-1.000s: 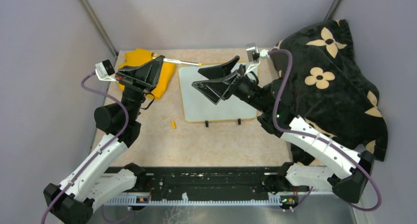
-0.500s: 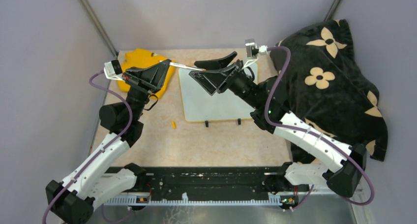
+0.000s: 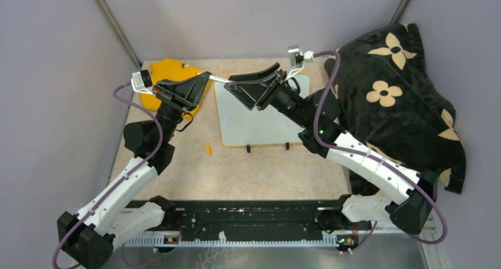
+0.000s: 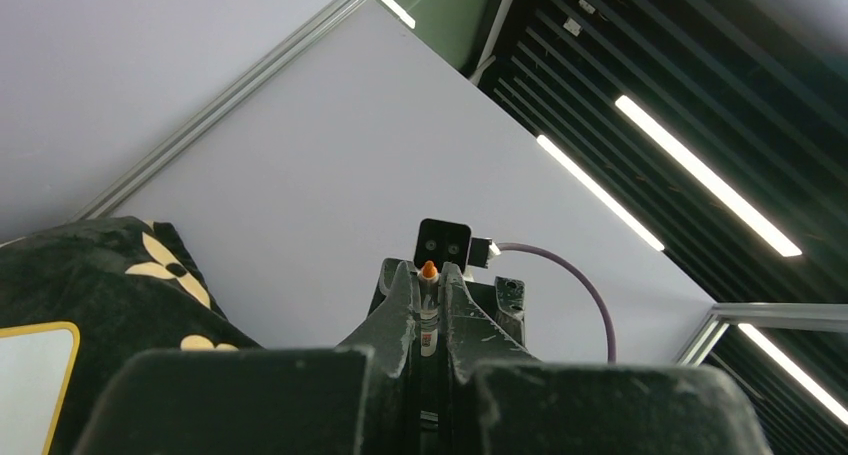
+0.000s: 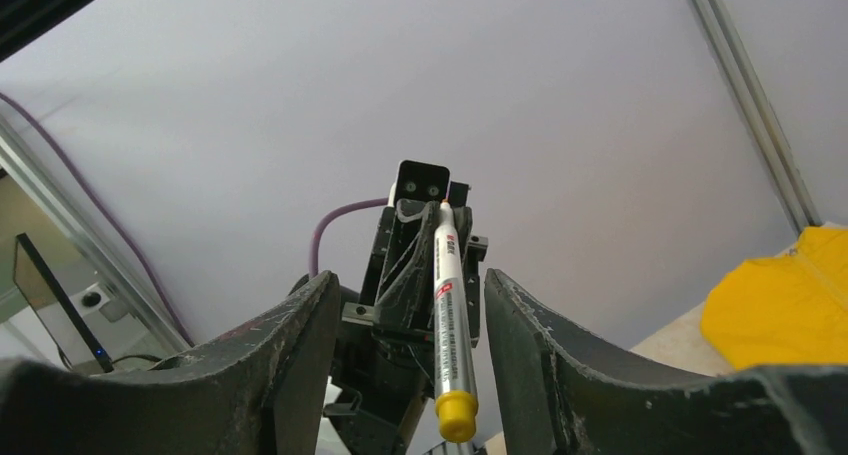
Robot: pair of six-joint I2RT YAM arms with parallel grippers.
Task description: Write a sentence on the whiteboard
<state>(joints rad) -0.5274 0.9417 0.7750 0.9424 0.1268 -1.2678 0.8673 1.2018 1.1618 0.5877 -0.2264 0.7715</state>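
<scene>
My left gripper [image 3: 205, 78] is shut on a silver marker [image 3: 220, 80], held level above the table and pointing right. In the left wrist view its orange tip [image 4: 428, 270] pokes out between the shut fingers [image 4: 400, 305]. My right gripper [image 3: 230, 83] faces it, open, one finger on each side of the marker [image 5: 446, 305] and its yellow rear end [image 5: 456, 415], with gaps on both sides. The whiteboard [image 3: 260, 124] lies flat under the right arm. No sentence shows on the part of it that I can see.
A yellow cloth [image 3: 168, 71] lies at the back left under the left gripper. A small orange cap [image 3: 208, 150] sits on the table left of the board's black feet [image 3: 249, 147]. A black flowered blanket [image 3: 396, 91] is heaped along the right side.
My right gripper has moved left to the marker and its jaws have narrowed around the marker's rear end. The left gripper has shifted slightly right, still holding the marker.
</scene>
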